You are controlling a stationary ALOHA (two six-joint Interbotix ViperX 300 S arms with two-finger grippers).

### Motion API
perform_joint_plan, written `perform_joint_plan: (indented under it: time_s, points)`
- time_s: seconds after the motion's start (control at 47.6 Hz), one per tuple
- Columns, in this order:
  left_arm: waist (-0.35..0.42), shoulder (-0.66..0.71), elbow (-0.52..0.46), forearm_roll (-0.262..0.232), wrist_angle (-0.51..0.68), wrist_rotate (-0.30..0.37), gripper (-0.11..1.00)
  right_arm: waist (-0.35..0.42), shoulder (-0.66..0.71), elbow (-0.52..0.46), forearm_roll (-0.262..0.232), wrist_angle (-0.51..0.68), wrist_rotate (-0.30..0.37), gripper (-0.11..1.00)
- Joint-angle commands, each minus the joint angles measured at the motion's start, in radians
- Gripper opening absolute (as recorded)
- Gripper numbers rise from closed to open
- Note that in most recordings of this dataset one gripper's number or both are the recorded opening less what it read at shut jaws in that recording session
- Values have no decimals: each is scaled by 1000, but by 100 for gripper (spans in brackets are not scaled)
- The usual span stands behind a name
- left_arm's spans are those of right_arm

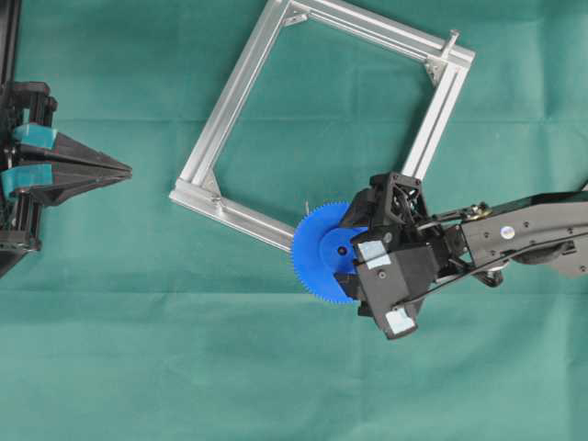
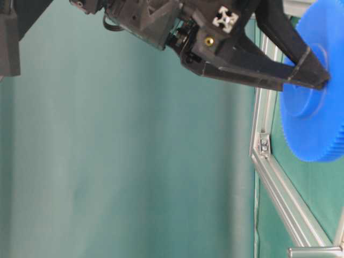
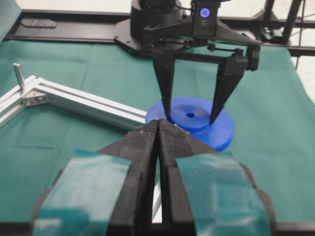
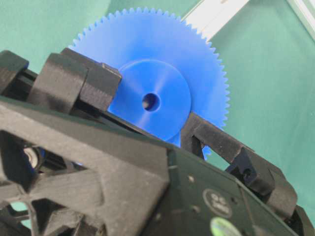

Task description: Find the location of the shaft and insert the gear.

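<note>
The blue gear (image 1: 317,255) is held in the air over the lower corner of the aluminium frame (image 1: 230,101). My right gripper (image 1: 342,250) is shut on the gear's raised hub, one finger on each side. The wrist view shows the hub and its centre hole (image 4: 150,102). The gear also shows in the left wrist view (image 3: 197,120) and the table-level view (image 2: 317,113). The shaft (image 1: 453,39) is a short metal pin standing upright on the frame's far right corner; it also shows in the left wrist view (image 3: 18,76). My left gripper (image 1: 124,170) is shut and empty at the far left.
The square aluminium frame lies tilted on the green cloth (image 1: 138,349), with corner brackets (image 1: 434,69). The right arm (image 1: 524,230) reaches in from the right edge. The black robot base (image 3: 147,19) stands behind the gear in the left wrist view.
</note>
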Motion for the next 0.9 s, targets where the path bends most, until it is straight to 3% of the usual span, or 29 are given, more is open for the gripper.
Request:
perform_joint_plan:
  time_s: [0.0,0.357,0.882]
  points:
    - [2,9,-11,-2,-6,2,1,-2,-21,-35,-2,-5,2,69]
    - [0,9,-11,-2,-6,2,1,-3,25,-64,0,0,2,69]
    - [0,9,-11,-2,-6,2,1,12,-3,-8,17,12,17,69]
